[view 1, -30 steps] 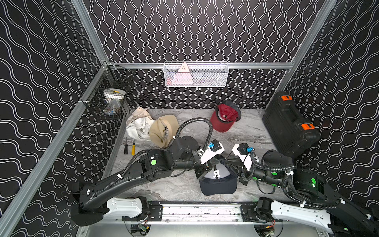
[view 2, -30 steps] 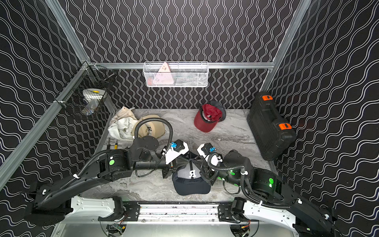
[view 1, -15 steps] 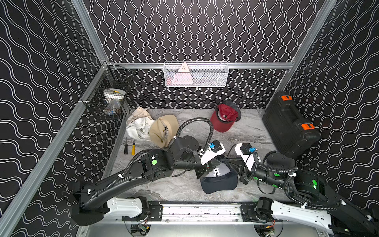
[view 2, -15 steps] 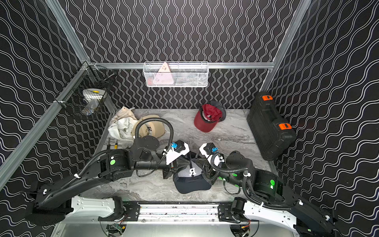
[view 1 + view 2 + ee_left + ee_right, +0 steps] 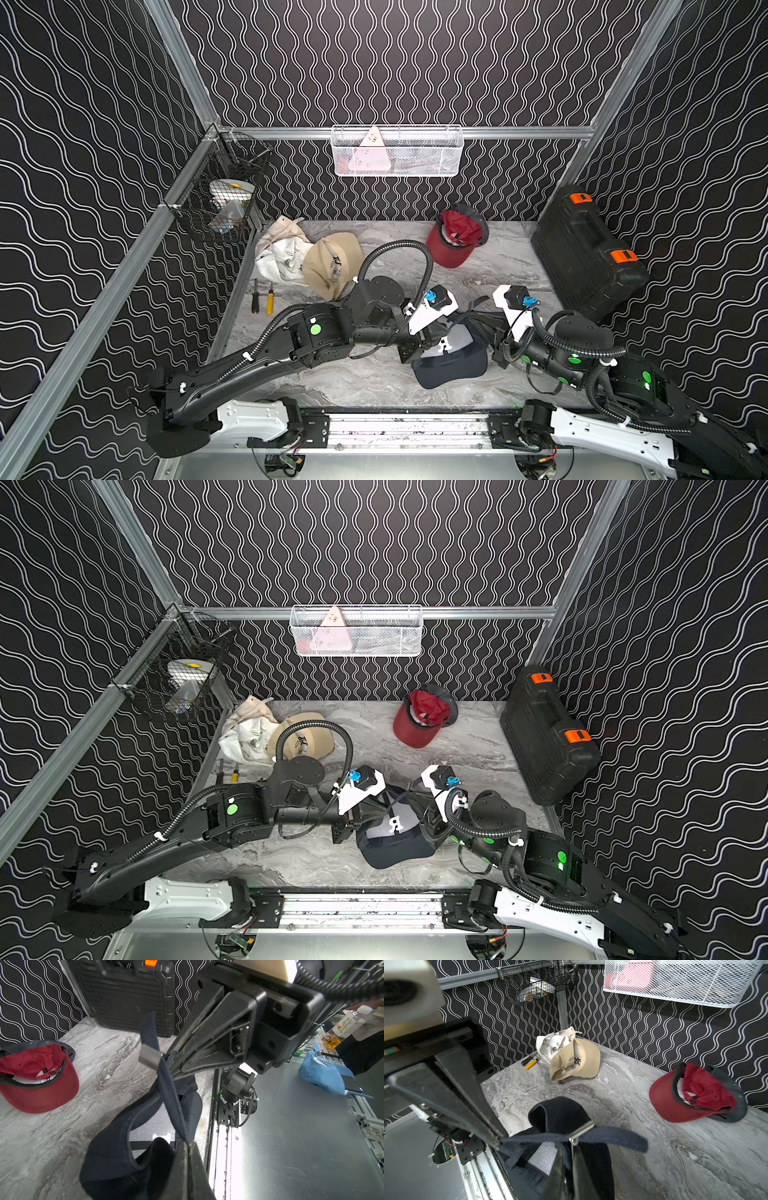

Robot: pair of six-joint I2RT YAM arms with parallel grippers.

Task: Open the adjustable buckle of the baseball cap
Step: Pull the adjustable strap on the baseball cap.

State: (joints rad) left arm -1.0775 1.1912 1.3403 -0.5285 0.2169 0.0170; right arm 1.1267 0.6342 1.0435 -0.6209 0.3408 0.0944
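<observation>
Above the 6 o'clock part of the grey marble tabletop (image 5: 353,380) hangs the navy fabric baseball cap (image 5: 395,841), brim toward 6, with a white R-like letter (image 5: 397,824) on its grey panel. The arms reach from 8 and 4. The left gripper (image 5: 188,1144) and right gripper (image 5: 569,1145) each pinch its navy strap (image 5: 170,1093), which is stretched 9-to-3, with the silver metal buckle (image 5: 581,1131) just beside the right one

Cloth cap, metal buckle
Matt navy cloth cap (image 5: 112,1147), brushed metal buckle (image 5: 150,1057); smooth marbled table (image 5: 104,1068); ribbed plastic case (image 5: 124,997).

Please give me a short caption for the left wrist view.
The left gripper and right gripper hold the navy cap's strap taut beside its metal buckle.
</observation>
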